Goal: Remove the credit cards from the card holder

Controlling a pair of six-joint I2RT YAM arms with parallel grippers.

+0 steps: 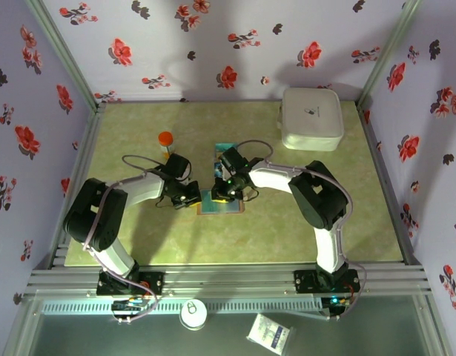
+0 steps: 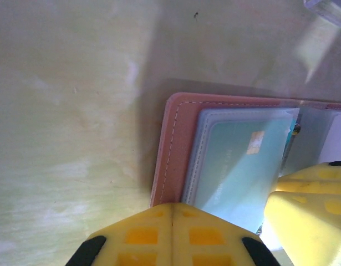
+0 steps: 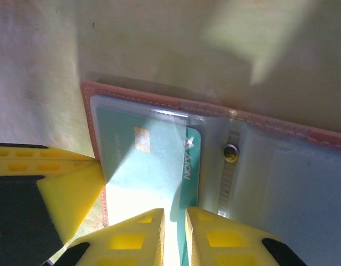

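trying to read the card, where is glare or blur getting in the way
Right wrist: a glare band washes the teal card below its chip, lettering legible. Left wrist: softer focus, sheen on the clear sleeve over the card. Top external: even light, card holder tiny.

Left tool (image 1: pixel 189 196) and right tool (image 1: pixel 225 192) together over the card holder (image 1: pixel 220 205), orange-capped bottle (image 1: pixel 165 142) and white case (image 1: pixel 311 119) beyond.

White case (image 1: pixel 311 117) is sitting at back-R corner of the greenish table (image 1: pixel 139 245), w/ an orange-capped bottle (image 1: pixel 165 141) standing upright well apart from it, toward mid-L. Flowered walls (image 1: pixel 213 44) are closing in the table on 3 sides; a round white item (image 1: pixel 192 313) & a small packet (image 1: pixel 271 331) are lying on the near ledge (image 1: pixel 79 334).
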